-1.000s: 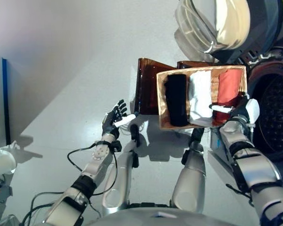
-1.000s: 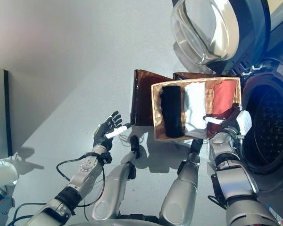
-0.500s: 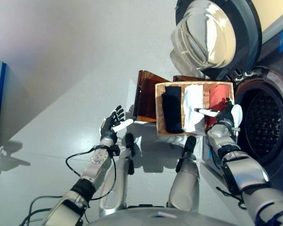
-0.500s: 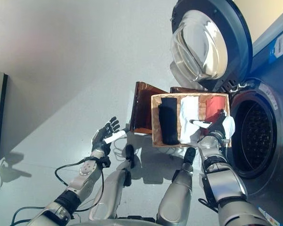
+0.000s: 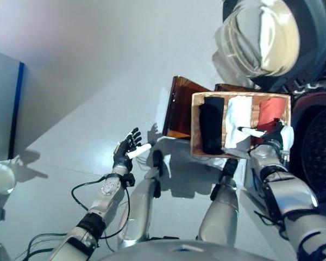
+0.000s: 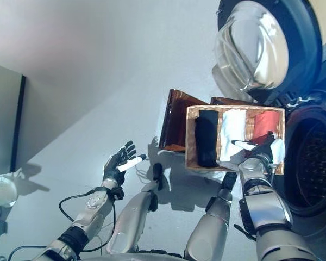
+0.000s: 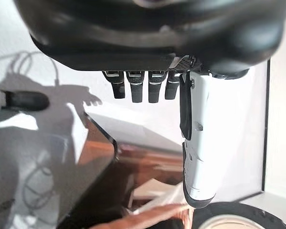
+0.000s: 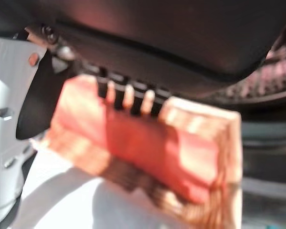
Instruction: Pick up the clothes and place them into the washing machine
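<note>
Left eye view: a wicker basket (image 5: 195, 125) is being shown on a brown stand beside the washing machine (image 5: 320, 136), whose round glass door (image 5: 263, 35) is standing open above it. Three garments are lying side by side inside the basket: a black garment (image 5: 210, 129), a white garment (image 5: 239, 120) and a red garment (image 5: 270, 109). The right hand (image 5: 277, 136) is being held over the basket at the red garment, its white-covered thumb pointing across the white one. Part of the brown stand is showing just behind the basket. The left hand (image 5: 126, 151) is being held well apart over bare floor, fingers spread and nothing grasped.

Right eye view: the same layout is being seen, with the drum opening (image 6: 315, 163) dark beside the basket.

Left wrist view: the left hand's fingers (image 7: 138, 87) are being kept straight and empty above bare floor beside the brown stand.

Right wrist view: the right hand's fingers (image 8: 128, 95) are being held spread over the red cloth.
</note>
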You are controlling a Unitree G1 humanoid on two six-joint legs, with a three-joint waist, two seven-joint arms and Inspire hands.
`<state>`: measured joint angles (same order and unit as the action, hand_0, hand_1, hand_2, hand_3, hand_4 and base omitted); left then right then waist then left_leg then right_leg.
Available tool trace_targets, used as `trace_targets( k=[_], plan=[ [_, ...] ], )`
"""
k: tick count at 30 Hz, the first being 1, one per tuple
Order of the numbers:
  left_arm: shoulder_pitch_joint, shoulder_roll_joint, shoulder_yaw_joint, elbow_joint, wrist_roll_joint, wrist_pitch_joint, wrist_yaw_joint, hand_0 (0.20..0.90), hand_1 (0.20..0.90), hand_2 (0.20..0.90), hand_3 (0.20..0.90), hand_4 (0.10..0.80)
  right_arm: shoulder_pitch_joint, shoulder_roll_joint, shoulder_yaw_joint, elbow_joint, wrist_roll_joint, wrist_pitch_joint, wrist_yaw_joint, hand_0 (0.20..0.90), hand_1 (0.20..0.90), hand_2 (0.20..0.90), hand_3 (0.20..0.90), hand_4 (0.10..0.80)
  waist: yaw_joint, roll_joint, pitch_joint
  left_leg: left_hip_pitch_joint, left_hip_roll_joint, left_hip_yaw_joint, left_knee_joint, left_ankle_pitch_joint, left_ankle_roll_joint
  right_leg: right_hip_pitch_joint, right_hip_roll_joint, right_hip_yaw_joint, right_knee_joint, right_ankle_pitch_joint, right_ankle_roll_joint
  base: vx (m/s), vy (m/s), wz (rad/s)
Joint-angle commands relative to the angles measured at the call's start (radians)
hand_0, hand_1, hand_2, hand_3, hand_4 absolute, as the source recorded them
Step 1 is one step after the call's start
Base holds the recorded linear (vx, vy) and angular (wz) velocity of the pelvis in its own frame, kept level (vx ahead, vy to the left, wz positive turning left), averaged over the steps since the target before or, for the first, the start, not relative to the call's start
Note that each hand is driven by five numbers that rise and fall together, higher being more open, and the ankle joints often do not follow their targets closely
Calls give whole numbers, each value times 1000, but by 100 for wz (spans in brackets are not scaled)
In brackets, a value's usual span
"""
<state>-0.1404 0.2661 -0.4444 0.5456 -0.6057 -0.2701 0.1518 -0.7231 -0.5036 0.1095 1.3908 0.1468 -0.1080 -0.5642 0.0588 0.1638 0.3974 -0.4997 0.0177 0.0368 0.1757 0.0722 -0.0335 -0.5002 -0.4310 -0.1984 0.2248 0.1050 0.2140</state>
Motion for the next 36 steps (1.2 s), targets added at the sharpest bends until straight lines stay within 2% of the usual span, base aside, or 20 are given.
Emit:
trace_targets(
  k=[1,3,8,18,25,26,27,28,29,36],
  plan=[
    [24,53,26,-120,-10,-75,-11,900,900,900,900,800,-44,-81,-6,7,19,-15,-8,900,900,900,900,800,12,12,-21,-38,95,-45,169,-127,-122,-72,-69,92,47,74,35,-32,3,1],
    [34,63,31,-151,-8,-76,-18,900,900,900,900,800,-53,-104,-4,17,7,-4,-4,900,900,900,900,800,19,36,-25,-73,89,-42,187,-128,-122,-126,-75,111,81,61,34,-32,35,6],
    [58,75,36,-194,-19,-74,-32,900,900,900,900,800,-59,-140,2,29,-35,8,-7,900,900,900,900,800,27,64,-36,-122,89,-43,230,-137,-121,-198,-79,140,156,31,30,-16,15,4],
    [58,65,9,-195,-12,-68,-34,900,900,900,900,800,-73,-198,18,51,-99,30,-49,900,900,900,900,800,15,79,-40,-121,92,-43,233,-143,-125,-225,-72,162,198,6,29,13,-5,0],
    [52,73,8,-255,-20,-65,-41,900,900,900,900,800,-116,-246,52,91,-143,75,3,900,900,900,900,800,17,111,-42,-163,77,-22,289,-168,-117,-308,-80,215,257,-12,25,-7,34,-1],
    [52,71,13,-259,-21,-65,-40,900,900,900,900,800,-116,-245,62,87,-155,78,11,708,708,708,708,663,15,115,-39,-170,77,-16,298,-172,-116,-319,-80,223,264,-14,25,-11,45,-12],
    [50,67,18,-259,-22,-67,-40,900,900,900,900,800,-115,-244,69,81,-171,79,12,464,464,464,464,488,7,121,-35,-176,76,-10,311,-179,-114,-331,-84,237,276,-16,25,-11,33,-12],
    [50,67,18,-259,-22,-68,-40,900,900,900,900,800,-115,-244,69,81,-171,79,12,425,425,425,425,461,8,121,-35,-176,75,-9,311,-179,-114,-332,-84,238,276,-16,25,2,38,-14],
    [50,66,19,-261,-22,-68,-41,900,900,900,900,800,-120,-243,76,77,-177,81,16,200,200,200,200,300,5,124,-35,-177,74,-8,315,-182,-114,-338,-84,243,281,-18,24,9,9,-13],
    [52,67,23,-279,-32,-69,-47,900,900,900,900,800,-132,-231,83,81,-187,79,39,200,200,200,200,300,1,134,-39,-185,67,-3,327,-188,-111,-341,-90,249,285,-20,24,2,2,-2]
  ],
)
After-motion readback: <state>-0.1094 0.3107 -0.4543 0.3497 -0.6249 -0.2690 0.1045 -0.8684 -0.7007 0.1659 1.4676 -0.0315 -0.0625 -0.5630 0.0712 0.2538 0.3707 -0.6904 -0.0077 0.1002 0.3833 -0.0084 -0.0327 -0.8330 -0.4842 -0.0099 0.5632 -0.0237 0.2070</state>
